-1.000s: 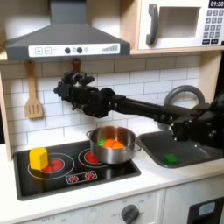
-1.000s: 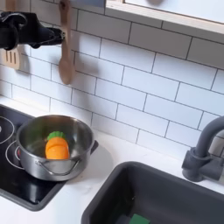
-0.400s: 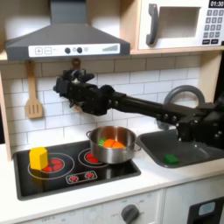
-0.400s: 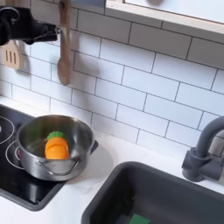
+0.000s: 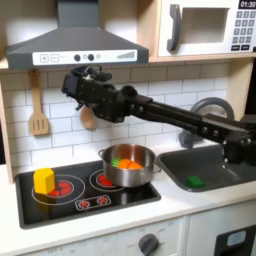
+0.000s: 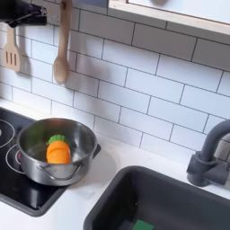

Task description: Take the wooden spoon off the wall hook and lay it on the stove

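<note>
One tool [image 5: 80, 80] reaches to the tiled wall beneath the range hood [image 5: 72, 38]; whether it is spread or pinching cannot be told. Just beside it the wooden spoon [image 6: 61, 52] hangs upright, handle up, oval bowl down, above the stove [image 5: 85, 196] and the pot [image 6: 56, 149].

Stove [image 5: 70, 205] front left lies bare; a yellow block [image 5: 44, 180] occupies the left burner, a steel pot [image 5: 129, 165] the right, hood [image 5: 75, 42] low overhead.
</note>
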